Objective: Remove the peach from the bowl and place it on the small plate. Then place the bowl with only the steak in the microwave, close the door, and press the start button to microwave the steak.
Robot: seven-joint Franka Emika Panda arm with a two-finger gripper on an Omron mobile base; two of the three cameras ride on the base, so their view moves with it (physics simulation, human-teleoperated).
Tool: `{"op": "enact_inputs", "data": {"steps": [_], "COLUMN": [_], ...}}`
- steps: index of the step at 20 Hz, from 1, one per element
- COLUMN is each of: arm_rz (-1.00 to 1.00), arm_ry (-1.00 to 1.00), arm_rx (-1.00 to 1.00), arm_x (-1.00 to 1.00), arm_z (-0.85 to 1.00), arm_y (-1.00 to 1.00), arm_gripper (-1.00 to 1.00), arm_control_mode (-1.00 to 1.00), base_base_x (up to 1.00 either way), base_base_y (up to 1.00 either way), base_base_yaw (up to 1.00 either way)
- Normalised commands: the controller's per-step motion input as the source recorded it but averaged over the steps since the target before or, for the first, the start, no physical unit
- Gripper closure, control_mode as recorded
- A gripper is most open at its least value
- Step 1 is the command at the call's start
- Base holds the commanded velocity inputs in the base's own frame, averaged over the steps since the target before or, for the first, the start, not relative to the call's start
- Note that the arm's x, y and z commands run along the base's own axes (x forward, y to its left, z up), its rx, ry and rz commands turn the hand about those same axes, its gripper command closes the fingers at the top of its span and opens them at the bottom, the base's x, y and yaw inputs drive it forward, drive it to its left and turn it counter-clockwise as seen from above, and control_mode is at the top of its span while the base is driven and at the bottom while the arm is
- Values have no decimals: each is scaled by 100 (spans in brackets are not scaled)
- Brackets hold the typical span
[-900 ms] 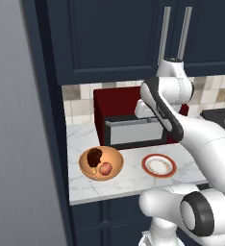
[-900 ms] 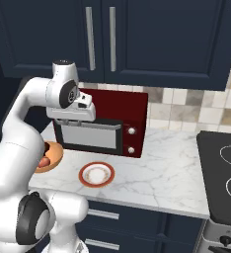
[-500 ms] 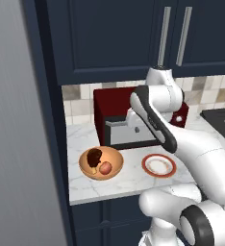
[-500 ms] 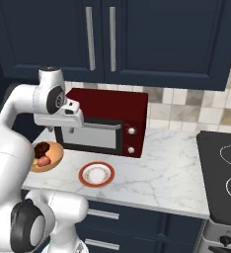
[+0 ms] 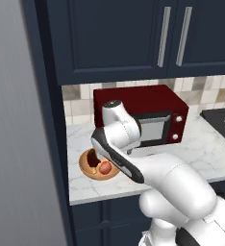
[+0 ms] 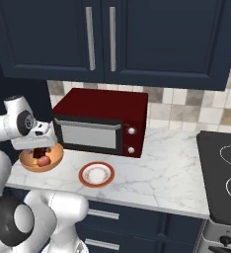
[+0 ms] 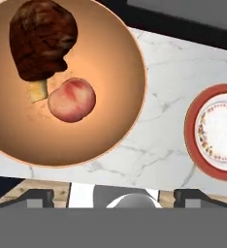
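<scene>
Arm shifted left; gripper [image 7: 113, 196] wide above bowl [image 7: 110, 131] rim.

Base views flank arm, share counter [image 6: 152, 168]; hand view close above bowl [image 7: 105, 121].

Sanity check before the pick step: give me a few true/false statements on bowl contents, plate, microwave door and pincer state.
1. The peach lies in the bowl beside the steak. True.
2. The small plate already holds the peach. False: the plate holds no food; the peach is in the bowl.
3. The microwave door is swung open. False: the door sits shut against its front.
4. The pincer is open and holds nothing. True.
5. The bowl stands inside the microwave. False: it rests on the marble counter, in front of the microwave's left end as the right base view shows it.
</scene>
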Motion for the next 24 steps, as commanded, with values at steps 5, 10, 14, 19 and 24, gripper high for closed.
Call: {"op": "enact_inputs", "data": {"steps": [5, 10, 14, 19, 24], "arm_rz": [0, 9, 7, 8, 7], "arm_ry": [28, 5, 0, -1, 0], "arm_rx": [-10, 0, 0, 0, 0], "arm_x": [41, 40, 47, 18, 13], "arm_z": [-54, -38, -22, -41, -36], "arm_y": [46, 0, 4, 4, 2], "arm_gripper": [-100, -100, -100, -100, -100], "arm_control_mode": [-100, -100, -100, -100, -100], "base_base_x": [0, 0, 0, 0, 0], "base_base_y": [0, 0, 0, 0, 0], "base_base_yaw": [0, 0, 0, 0, 0]}}
